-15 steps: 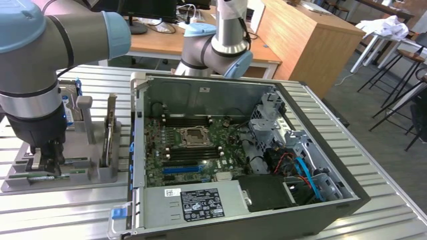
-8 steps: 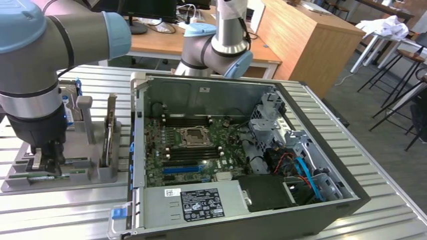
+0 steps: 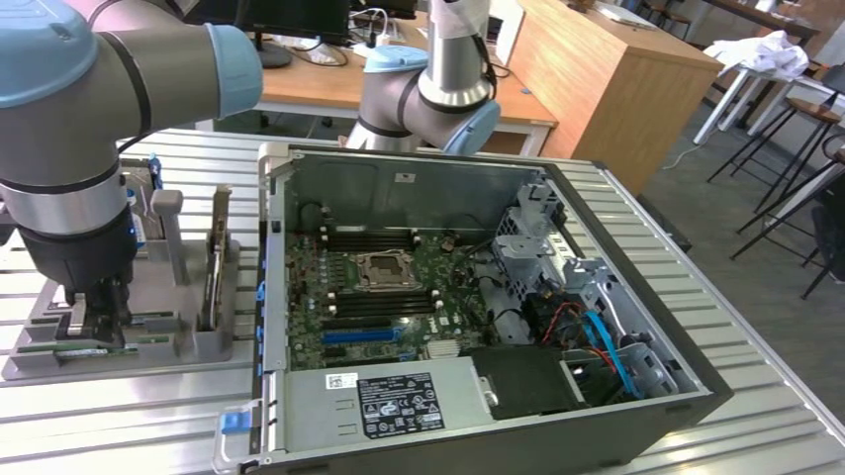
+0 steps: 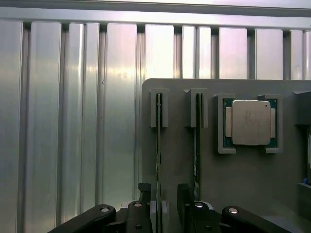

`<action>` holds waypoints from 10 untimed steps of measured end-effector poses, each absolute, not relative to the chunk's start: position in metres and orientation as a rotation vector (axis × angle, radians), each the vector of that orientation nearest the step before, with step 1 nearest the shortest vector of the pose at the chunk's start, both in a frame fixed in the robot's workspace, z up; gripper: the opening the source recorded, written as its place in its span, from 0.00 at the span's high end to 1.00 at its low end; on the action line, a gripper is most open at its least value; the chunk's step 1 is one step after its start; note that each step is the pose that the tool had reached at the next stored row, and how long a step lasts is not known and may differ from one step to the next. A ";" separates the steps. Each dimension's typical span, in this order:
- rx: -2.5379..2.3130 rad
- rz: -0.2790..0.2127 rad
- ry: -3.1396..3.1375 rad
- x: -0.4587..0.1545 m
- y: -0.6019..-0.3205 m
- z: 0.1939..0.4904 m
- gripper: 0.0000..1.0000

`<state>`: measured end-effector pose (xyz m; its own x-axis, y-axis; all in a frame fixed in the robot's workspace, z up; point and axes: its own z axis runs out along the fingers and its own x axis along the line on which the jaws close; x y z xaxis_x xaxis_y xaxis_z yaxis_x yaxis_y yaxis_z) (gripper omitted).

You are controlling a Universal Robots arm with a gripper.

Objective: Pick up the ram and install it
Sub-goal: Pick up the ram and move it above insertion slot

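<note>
I am holding my gripper [image 4: 164, 189] low over the grey holder [image 4: 243, 194], jaws standing wide apart, one finger on each side of the ram [image 4: 159, 145], and clamping nothing yet. To do this grasp well, I reckon I should be centring the thin stick between my fingers, staying square to its long edge and closing on its flat faces, so that it is lifting straight out of its slot without twisting. The ram is standing on edge in a slot of the holder, showing as a thin dark-green line; a second stick [image 4: 198, 145] is sitting in the neighbouring slot, beside the square processor chip [image 4: 250, 122]
</note>
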<state>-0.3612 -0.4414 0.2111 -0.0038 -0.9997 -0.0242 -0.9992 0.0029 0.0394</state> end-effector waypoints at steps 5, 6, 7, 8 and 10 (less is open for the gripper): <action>2.210 -0.070 -2.217 -0.361 -0.441 0.210 0.64; 2.210 -0.070 -2.217 -0.361 -0.441 0.210 0.64; 2.210 -0.070 -2.217 -0.361 -0.441 0.209 0.64; 2.210 -0.070 -2.217 -0.361 -0.441 0.209 0.64; 2.210 -0.070 -2.217 -0.361 -0.441 0.208 0.64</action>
